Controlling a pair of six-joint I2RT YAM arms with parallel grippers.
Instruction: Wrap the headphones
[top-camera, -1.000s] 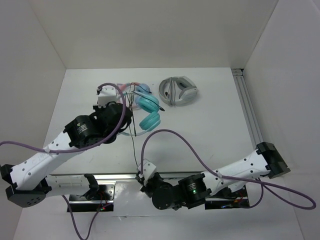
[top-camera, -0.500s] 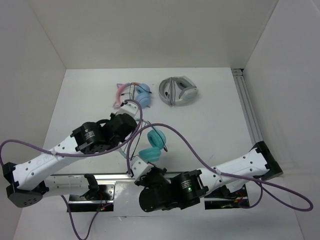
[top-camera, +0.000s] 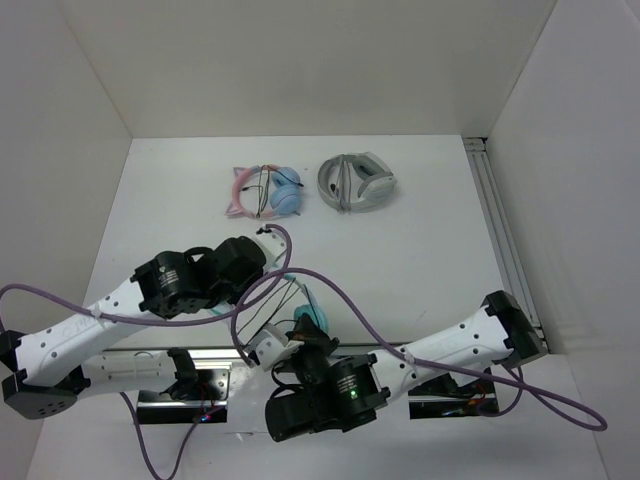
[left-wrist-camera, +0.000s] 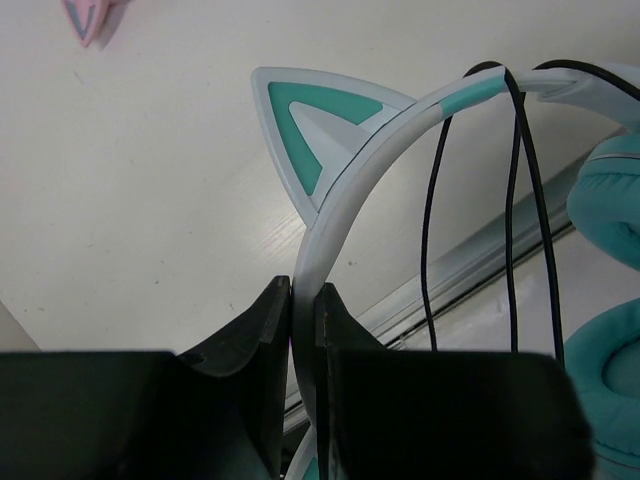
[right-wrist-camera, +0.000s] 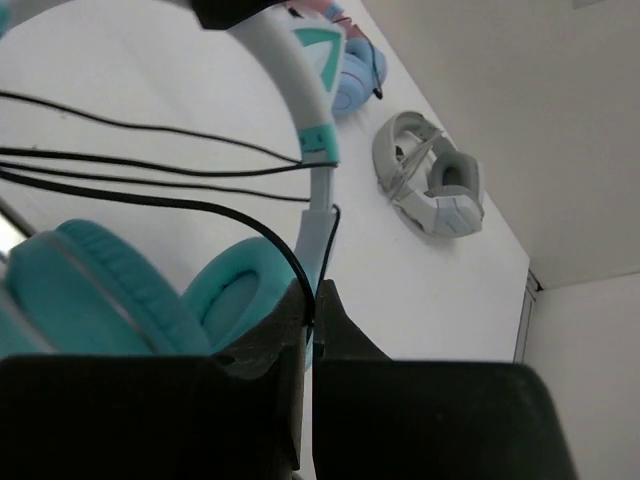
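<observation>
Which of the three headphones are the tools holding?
The teal pair: left tool pinches its headband, right tool grips it too. Pink pair and grey pair lie apart on the table.

White left arm (top-camera: 75, 330) and right arm (top-camera: 455, 345), black joint housings (top-camera: 165, 282), purple cables (top-camera: 340, 275), 1 green light (top-camera: 352, 393); black left end effector (left-wrist-camera: 302, 297), right end effector (right-wrist-camera: 311, 300).

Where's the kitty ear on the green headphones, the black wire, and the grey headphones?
kitty ear (left-wrist-camera: 320, 96), left wrist view, on its teal upper edge.
black wire (left-wrist-camera: 428, 240), left wrist view, on a hanging strand.
grey headphones (top-camera: 375, 188), top view, on the ear cup.
</observation>
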